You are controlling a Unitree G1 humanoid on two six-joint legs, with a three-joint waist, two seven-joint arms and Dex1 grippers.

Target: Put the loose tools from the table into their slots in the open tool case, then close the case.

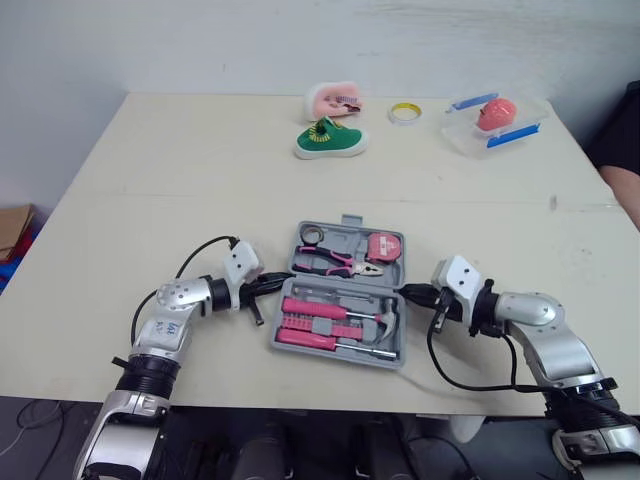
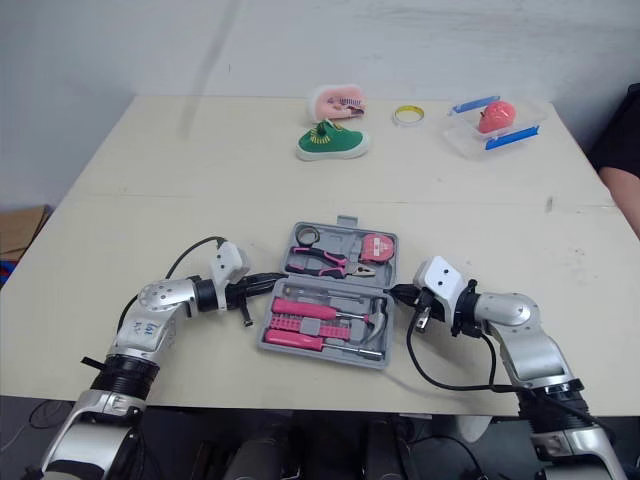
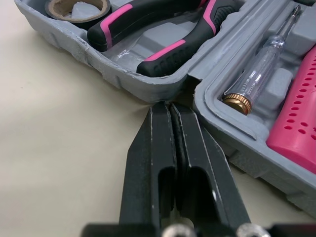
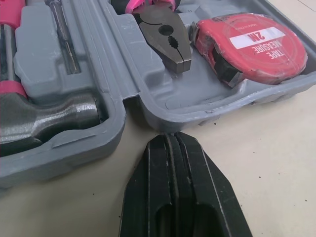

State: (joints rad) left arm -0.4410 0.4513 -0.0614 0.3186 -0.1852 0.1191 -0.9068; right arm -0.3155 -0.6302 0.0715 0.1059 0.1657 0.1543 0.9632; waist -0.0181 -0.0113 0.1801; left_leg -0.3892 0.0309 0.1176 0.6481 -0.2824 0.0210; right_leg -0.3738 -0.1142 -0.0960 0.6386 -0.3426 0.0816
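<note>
The grey tool case (image 1: pixel 342 352) lies open near the table's front edge. Its far half holds pink-handled pliers (image 1: pixel 338 262), a red tape measure (image 1: pixel 382 246) and a roll of tape (image 3: pixel 77 8). Its near half holds a hammer (image 4: pixel 47 116), a tester screwdriver (image 3: pixel 259 71) and pink-handled tools (image 1: pixel 322 309). My left gripper (image 1: pixel 281 282) is shut, its tips touching the case's left side at the hinge notch. My right gripper (image 1: pixel 404 292) is shut too, tips at the hinge on the case's right side.
At the table's far side lie a green shoe (image 1: pixel 331 139), a pink object (image 1: pixel 334 100), a ring of tape (image 1: pixel 404 113) and a clear tray (image 1: pixel 497 128) with a pink item. A person's arm (image 1: pixel 622 150) is at the right edge.
</note>
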